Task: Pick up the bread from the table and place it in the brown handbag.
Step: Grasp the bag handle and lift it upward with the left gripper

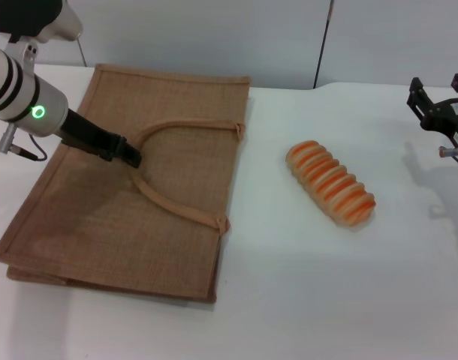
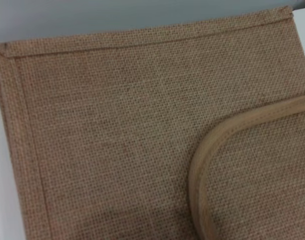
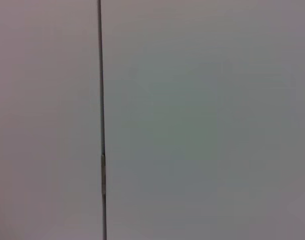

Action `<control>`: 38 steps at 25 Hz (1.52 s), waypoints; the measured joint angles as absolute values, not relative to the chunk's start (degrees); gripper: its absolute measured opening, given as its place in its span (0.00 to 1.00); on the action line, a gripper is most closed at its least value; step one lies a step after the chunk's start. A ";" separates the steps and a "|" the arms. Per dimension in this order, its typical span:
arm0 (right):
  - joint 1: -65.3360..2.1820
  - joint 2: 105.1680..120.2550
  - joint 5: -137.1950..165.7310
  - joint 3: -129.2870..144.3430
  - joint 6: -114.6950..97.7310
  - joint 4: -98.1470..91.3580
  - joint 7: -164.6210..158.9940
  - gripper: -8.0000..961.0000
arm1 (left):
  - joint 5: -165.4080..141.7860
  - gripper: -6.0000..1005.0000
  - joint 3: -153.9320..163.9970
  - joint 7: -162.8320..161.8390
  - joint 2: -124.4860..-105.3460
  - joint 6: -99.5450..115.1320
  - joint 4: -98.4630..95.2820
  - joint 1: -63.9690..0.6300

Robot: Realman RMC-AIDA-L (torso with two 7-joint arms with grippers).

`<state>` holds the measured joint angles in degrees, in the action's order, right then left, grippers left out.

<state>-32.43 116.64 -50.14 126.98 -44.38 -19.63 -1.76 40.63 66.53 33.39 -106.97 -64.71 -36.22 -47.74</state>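
Observation:
The bread, a cream loaf with orange-red ridges, lies alone on the white table, right of centre. The brown handbag lies flat on the table's left half, its loop handle resting on top. My left gripper is low over the bag, its tip at the curve of the handle, far left of the bread. The left wrist view shows the bag's burlap and a handle strap close up. My right gripper is open and empty at the far right, raised, away from the bread.
A grey wall stands behind the table; the right wrist view shows only that wall with a vertical seam. The table's back edge runs just behind the bag. White tabletop lies between the bag and the bread.

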 joint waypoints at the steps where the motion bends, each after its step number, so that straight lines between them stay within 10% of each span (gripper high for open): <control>1: -32.43 116.65 -50.12 127.00 -44.38 -19.64 -1.76 0.76 | 40.61 0.48 66.53 33.39 -106.97 -64.71 -36.22 -47.78; 38: -32.39 116.65 -49.93 127.79 -44.38 -21.10 -1.76 0.76 | 40.51 0.41 67.15 35.15 -107.64 -59.85 -33.30 -49.07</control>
<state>-32.39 116.65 -49.93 127.79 -44.38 -21.10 -1.76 40.51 67.15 35.15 -107.64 -59.85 -33.30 -49.07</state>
